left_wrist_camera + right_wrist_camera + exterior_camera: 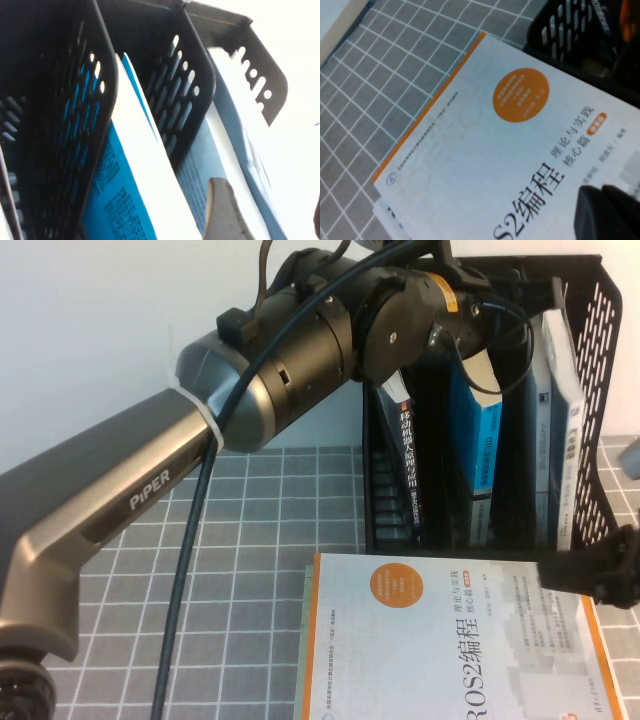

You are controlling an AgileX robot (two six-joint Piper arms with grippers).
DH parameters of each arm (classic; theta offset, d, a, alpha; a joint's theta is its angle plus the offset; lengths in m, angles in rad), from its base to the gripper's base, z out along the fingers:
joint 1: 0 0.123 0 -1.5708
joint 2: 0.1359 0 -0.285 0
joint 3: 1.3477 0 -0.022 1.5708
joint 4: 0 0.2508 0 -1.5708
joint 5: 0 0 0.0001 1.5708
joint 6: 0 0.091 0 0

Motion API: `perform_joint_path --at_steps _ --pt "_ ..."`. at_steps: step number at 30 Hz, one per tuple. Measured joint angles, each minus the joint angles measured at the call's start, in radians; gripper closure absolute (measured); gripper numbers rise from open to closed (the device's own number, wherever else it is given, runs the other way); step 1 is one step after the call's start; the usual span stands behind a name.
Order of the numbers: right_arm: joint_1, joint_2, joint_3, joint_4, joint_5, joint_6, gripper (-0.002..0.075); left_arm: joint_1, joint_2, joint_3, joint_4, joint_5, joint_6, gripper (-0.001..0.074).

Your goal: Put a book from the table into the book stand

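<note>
Claw on the left arm (484,358) hangs at the top of the book stand (601,322), over the middle and right-hand compartments. In the left wrist view one pale fingertip (225,210) sits in front of a white book (235,135) that stands tilted in the right-hand compartment. I cannot tell how wide this claw is, or whether it grips that volume.

I take that white volume to be the book (571,435) you are placing, though its cover drawings are hidden. If so, it is already between the walls, and the job looks close to done. Let it settle to the floor of the compartment before you release, then lift straight up so the fingers do not catch the perforated wall.

A blue book (470,445) fills the middle compartment and a black-spined one (405,468) stands in the left. Keep clear of both.

The right claw (602,566) hovers low at the right edge, just above a white orange-edged book (450,640) lying flat on the bench (270,540) in front of the stand. It is shut.

The bench wears a grey cloth with a white grid. A plain pale wall (100,320) rises behind.
</note>
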Motion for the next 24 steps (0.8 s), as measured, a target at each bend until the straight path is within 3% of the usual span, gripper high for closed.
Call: perform_joint_path --at_steps 2,6,9,14,17,24 --pt "0.047 0.018 0.002 0.026 -0.062 -0.014 0.0729 0.0 -0.008 0.0 0.0 0.016 0.027 0.0415" --pt "0.075 0.038 -0.002 0.052 -0.108 -0.025 0.0729 0.0 -0.065 0.0 0.0 0.131 0.191 0.0619" --pt "0.075 0.036 -0.019 0.04 -0.064 -0.025 0.0729 0.0 -0.134 0.0 0.0 0.237 0.349 0.0703" --pt "0.076 0.03 -0.06 -0.16 0.121 0.068 0.0729 0.0 -0.267 0.0 0.001 0.484 0.558 0.0731" --pt "0.077 0.007 -0.083 -0.356 0.197 0.227 0.0729 0.0 -0.334 0.0 0.025 0.617 0.591 0.0734" --pt "0.077 -0.163 -0.087 -0.824 0.169 0.553 0.0729 0.0 -0.481 0.093 0.133 0.726 0.573 0.0734"
